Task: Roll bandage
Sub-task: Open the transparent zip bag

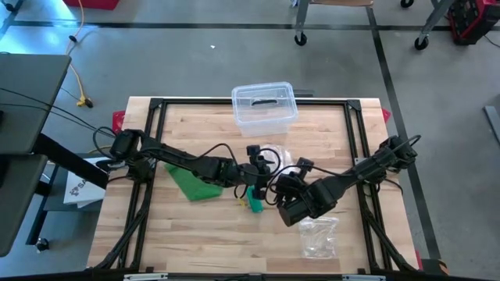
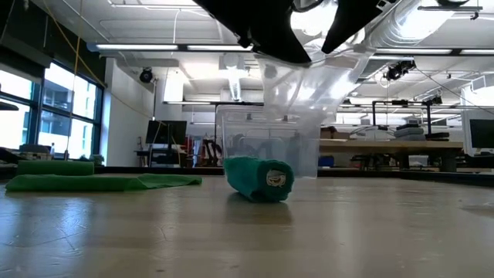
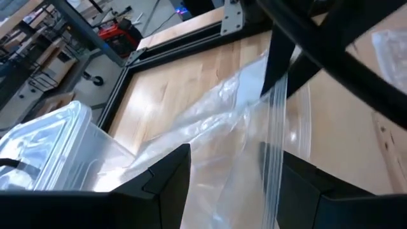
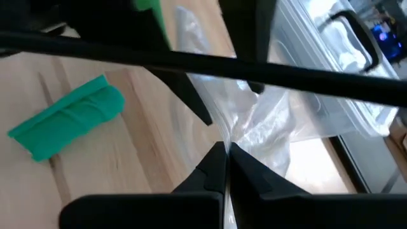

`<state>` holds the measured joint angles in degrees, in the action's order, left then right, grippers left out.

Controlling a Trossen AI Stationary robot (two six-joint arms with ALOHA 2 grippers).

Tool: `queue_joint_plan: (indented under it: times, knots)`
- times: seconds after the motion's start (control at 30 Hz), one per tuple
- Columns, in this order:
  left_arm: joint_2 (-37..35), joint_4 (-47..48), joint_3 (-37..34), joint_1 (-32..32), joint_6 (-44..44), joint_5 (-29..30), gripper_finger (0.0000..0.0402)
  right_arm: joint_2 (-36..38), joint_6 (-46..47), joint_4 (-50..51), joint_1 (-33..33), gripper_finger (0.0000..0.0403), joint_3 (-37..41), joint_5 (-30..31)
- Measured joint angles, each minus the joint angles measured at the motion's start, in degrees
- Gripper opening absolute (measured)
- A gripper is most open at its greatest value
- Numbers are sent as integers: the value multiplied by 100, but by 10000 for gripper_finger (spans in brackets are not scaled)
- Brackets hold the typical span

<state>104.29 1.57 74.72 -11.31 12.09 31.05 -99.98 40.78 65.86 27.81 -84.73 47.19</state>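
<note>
A: Report the state of the right gripper point(image 4: 224, 166).

B: Jaws clenched on an edge of the clear plastic bag point(image 4: 254, 127), with the film pinched between the 2 fingertips. The bag is lifted off the table point(image 1: 211, 242).

A: And the left gripper point(image 3: 226, 175)?

B: Jaws spread. The same bag lies between its 2 fingers point(image 3: 168, 175); whether they touch the film cannot be determined. Both grippers meet over mid-table, close together.

A: Location of the task item?

B: The rolled teal bandage point(image 2: 258, 179) rests on the table directly under the grippers, free of both, lying on its side with 1 end toward the low camera. The hanging bag is behind and above it in that view.

A: Surroundings, moving outward?

B: Beyond the grippers, at the far table edge, stands 1 clear lidded container point(image 1: 264, 107). A green cloth point(image 1: 194, 184) lies flat beneath the left arm. A 2nd clear bag point(image 1: 319, 236) lies on the near side of the right gripper. The arms and their cables cross both wrist views and hide part of the held bag.
</note>
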Motion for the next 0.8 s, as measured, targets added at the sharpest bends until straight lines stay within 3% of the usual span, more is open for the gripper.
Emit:
queue_joint_plan:
  times: [0.23, 0.4, 0.6, 0.8]
  knots:
    - [0, 39, 0, -121, 39, 466, 179, 0, 123, 166, 13, 0, 0, 11]
    - [-2, 126, 0, -105, 6, 467, 166, 0, -78, 134, 100, 0, 9, -95]
    - [1, 825, -2, -107, -334, -48, 98, -2, -115, -63, 120, 0, 17, -191]
    - [33, 1391, -4, -109, -624, -74, 15, -239, -643, -469, 68, 0, 22, -287]
